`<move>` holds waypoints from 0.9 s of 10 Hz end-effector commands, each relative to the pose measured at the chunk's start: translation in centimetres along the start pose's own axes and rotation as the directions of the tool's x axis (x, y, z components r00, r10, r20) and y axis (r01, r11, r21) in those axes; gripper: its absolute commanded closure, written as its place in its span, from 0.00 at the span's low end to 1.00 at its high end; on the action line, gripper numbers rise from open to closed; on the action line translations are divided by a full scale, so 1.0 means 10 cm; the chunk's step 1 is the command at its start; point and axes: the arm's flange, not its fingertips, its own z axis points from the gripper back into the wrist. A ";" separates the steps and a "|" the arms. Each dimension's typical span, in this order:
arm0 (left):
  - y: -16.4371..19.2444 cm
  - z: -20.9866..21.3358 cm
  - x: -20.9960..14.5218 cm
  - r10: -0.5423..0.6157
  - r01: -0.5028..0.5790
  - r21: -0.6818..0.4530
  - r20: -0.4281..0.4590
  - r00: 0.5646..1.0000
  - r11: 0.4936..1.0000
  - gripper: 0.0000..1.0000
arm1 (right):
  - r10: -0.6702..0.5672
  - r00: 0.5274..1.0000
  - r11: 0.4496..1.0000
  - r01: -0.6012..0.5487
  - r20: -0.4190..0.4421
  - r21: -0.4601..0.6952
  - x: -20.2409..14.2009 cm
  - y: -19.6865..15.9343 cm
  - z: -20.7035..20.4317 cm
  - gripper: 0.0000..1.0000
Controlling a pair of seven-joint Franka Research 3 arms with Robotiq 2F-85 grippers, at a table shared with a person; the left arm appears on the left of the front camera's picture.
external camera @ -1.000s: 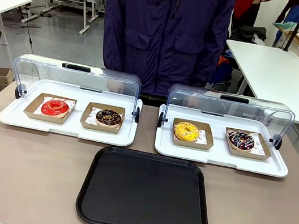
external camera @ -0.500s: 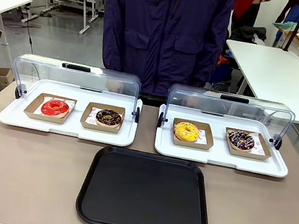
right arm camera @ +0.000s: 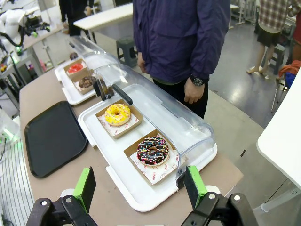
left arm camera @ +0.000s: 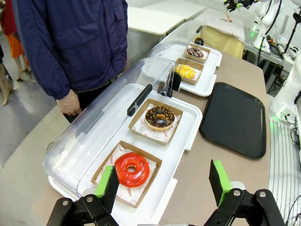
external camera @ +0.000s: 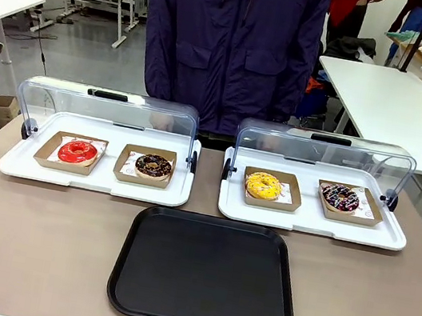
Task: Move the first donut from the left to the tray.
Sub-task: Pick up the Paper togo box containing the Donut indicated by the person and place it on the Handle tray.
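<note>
The first donut from the left [external camera: 77, 152] [left arm camera: 131, 169] has glossy red icing and sits in a shallow brown cardboard dish [left arm camera: 127, 173] at the left end of the left white tray [external camera: 23, 169]. That tray's clear lid is swung back. The black tray [external camera: 205, 271] [left arm camera: 235, 117] lies bare near the table's front edge. My left gripper [left arm camera: 164, 186] hangs open high up, off to the left of the red donut and its tray, nothing between its green pads [left arm camera: 107, 186]. My right gripper [right arm camera: 141, 187] is open high up, off beyond the right white tray's right end.
A chocolate donut [external camera: 153, 166] sits beside the red one. The right white tray [external camera: 266, 216] holds a yellow donut [external camera: 262, 185] and a sprinkled dark donut [external camera: 340, 198], lid also open. A person in a dark blue jacket [external camera: 235, 40] stands at the far side, hands down.
</note>
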 end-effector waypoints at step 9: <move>-0.01 0.01 0.01 -0.012 0.012 -0.011 -0.001 1.000 1.000 0.00 | 0.009 1.000 1.000 -0.009 0.004 0.008 -0.01 0.03 0.00 0.00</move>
